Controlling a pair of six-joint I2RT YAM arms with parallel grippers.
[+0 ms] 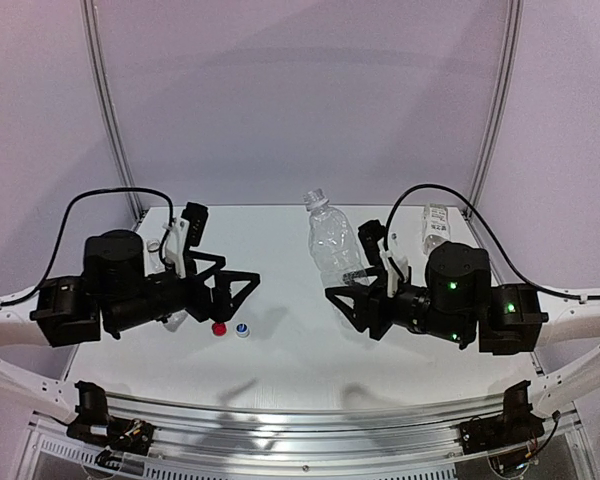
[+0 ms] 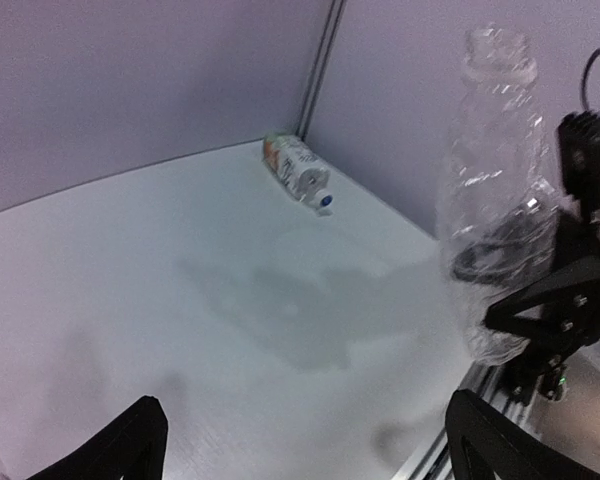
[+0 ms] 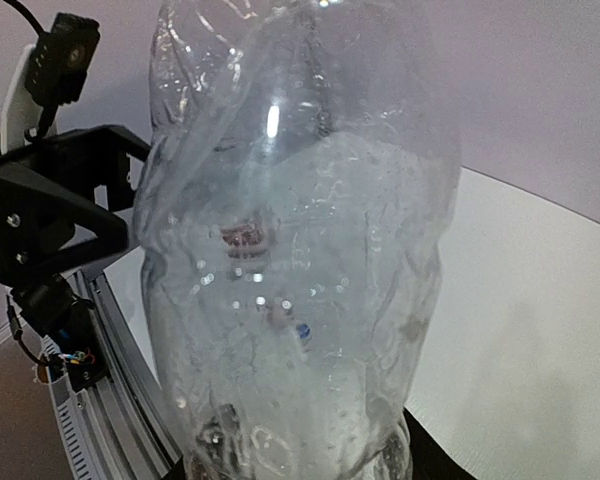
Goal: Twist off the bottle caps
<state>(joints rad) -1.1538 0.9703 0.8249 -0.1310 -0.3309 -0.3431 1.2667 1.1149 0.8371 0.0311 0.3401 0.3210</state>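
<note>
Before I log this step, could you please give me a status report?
Left pincer open, empty. Right pincer shut on ribbed bottle, uncapped. Red cap, blue-white cap on table; labelled bottle capped. Nothing in the way.

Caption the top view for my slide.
Right jaws grip uncapped bottle; left jaws open; red cap, white-blue cap on table.
</note>
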